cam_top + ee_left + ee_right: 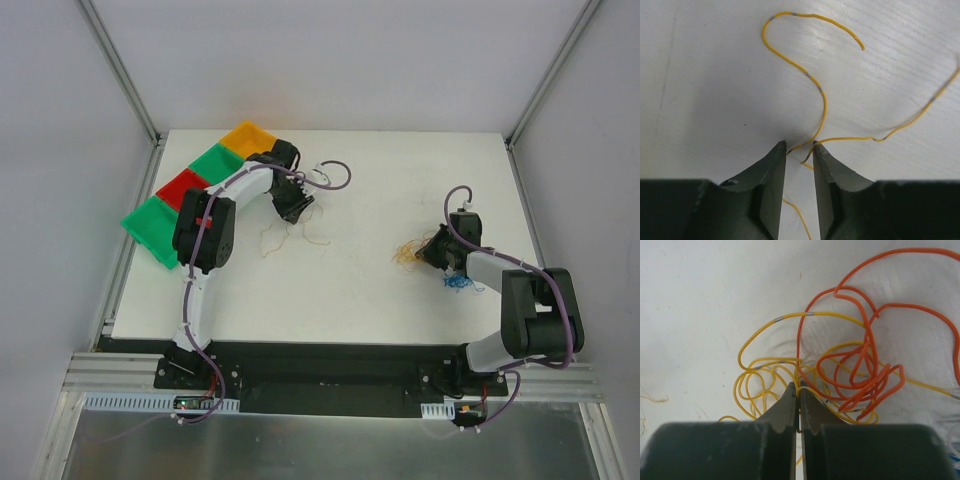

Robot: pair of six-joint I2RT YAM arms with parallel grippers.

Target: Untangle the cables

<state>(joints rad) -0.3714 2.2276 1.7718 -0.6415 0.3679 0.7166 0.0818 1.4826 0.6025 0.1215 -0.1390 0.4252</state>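
The cables lie in two groups. A tangled orange and yellow clump [408, 253] sits at the right, with loose blue wires [458, 285] beside it. In the right wrist view the orange wire [867, 360] winds through yellow loops [757, 382]. My right gripper [799, 389] [432, 250] is shut on a yellow wire at the clump's near edge. Separate thin yellow wires [290, 238] lie left of centre. My left gripper [294, 208] [800, 146] is low on the table, jaws a little apart, with two yellow strands [823, 102] running between the tips.
Four flat coloured bins lie at the table's left edge: orange [250, 135], green [218, 160], red [183, 187] and green [152, 222]. Purple arm cables [330, 178] loop beside the left wrist. Frame posts stand at the back corners.
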